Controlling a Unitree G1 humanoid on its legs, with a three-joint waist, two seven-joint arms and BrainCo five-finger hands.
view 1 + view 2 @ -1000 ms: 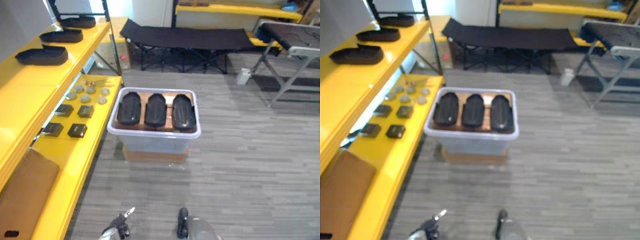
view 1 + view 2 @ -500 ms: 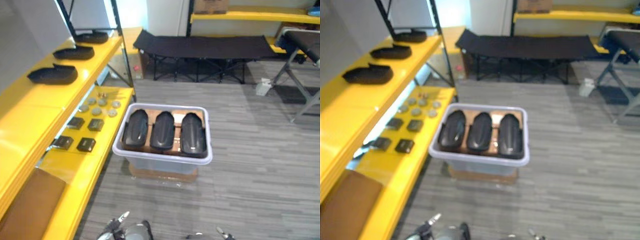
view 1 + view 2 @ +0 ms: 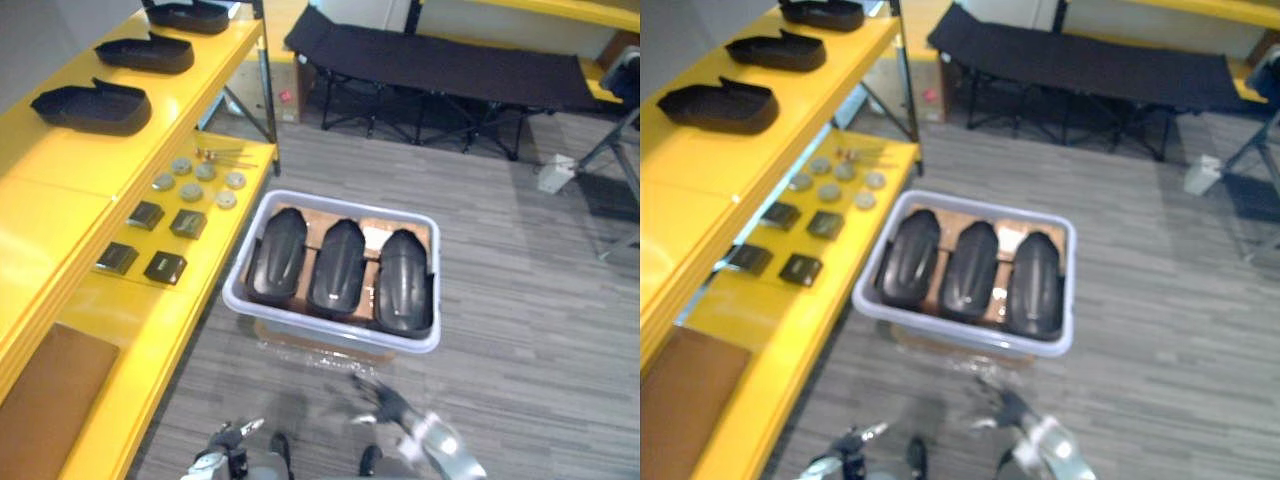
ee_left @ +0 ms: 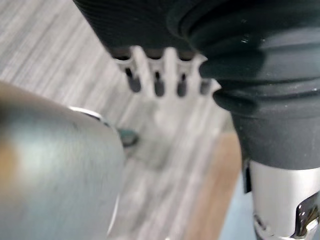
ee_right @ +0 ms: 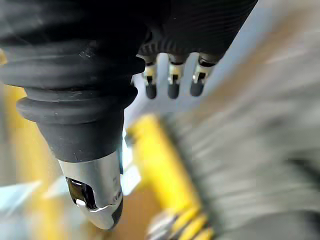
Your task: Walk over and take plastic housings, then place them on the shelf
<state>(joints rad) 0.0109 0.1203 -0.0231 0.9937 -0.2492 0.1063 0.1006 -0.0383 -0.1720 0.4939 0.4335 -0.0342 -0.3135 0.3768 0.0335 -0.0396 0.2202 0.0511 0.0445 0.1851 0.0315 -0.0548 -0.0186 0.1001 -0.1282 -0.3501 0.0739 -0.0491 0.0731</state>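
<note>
Three black plastic housings [image 3: 277, 255], [image 3: 337, 265], [image 3: 405, 280] lie side by side in a pale tub [image 3: 330, 335] on the floor ahead of me. Three more housings [image 3: 92, 105], [image 3: 145, 55], [image 3: 200, 14] rest on the upper yellow shelf [image 3: 60, 200] at the left. My right hand [image 3: 395, 408] hangs just short of the tub's near rim, fingers [image 5: 172, 80] straight and holding nothing. My left hand [image 3: 228, 445] is low at the bottom edge, with straight fingers [image 4: 157, 75] over the floor and nothing in it.
The lower yellow shelf [image 3: 170, 330] carries small black blocks [image 3: 165, 266] and round metal discs [image 3: 205, 180], with a brown board [image 3: 50, 400] nearer me. The tub stands on a cardboard base [image 3: 320, 352]. A black folding cot [image 3: 440, 60] stands behind, and a white bottle [image 3: 553, 172] at the right.
The camera has moved nearer and looks further down, so the tub sits closer. My right hand has risen into view in front of the tub's near rim.
</note>
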